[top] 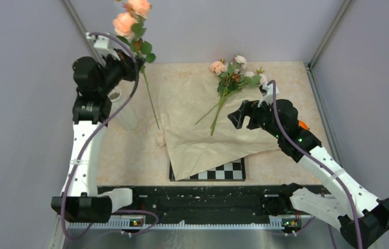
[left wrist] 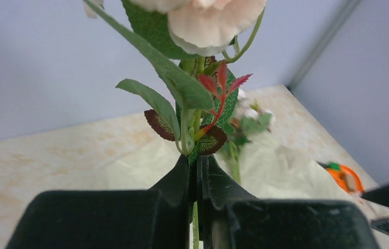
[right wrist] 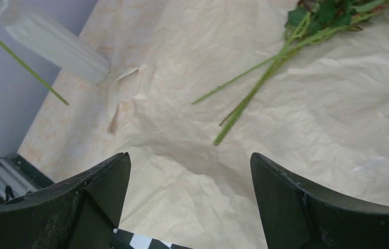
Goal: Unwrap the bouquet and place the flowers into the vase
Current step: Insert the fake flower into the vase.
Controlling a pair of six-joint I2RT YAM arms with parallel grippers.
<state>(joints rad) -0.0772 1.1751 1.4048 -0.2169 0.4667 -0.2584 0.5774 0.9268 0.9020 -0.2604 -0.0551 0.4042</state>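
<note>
Left jaws clamped on peach rose [top: 124, 24] stem; right jaws wide, empty. Other flowers [top: 231, 78] on crumpled beige paper [top: 202, 140]; ribbed white vase [top: 126, 118] near marbled worktop's [top: 124, 155] left edge. Grey walls [top: 233, 26].

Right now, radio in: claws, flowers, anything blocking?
Left claw shut on peach long-stemmed rose, aloft. Right claw open over crumpled beige paper. Ribbed white vase empty.

Left gripper [left wrist: 197, 181]: jaws closed together on a green stem [left wrist: 185, 129], held upright. Above the jaws the stem carries green leaves [left wrist: 182, 83], a red sprig [left wrist: 222, 88] and a pale peach bloom [left wrist: 213, 21], cut off by the top edge. Behind, blurred: more flowers [left wrist: 249, 122] lying on cream paper [left wrist: 285, 171], on a beige marbled counter [left wrist: 52, 155]. An orange object [left wrist: 345, 176] sits at far right; its identity is unclear.
</note>
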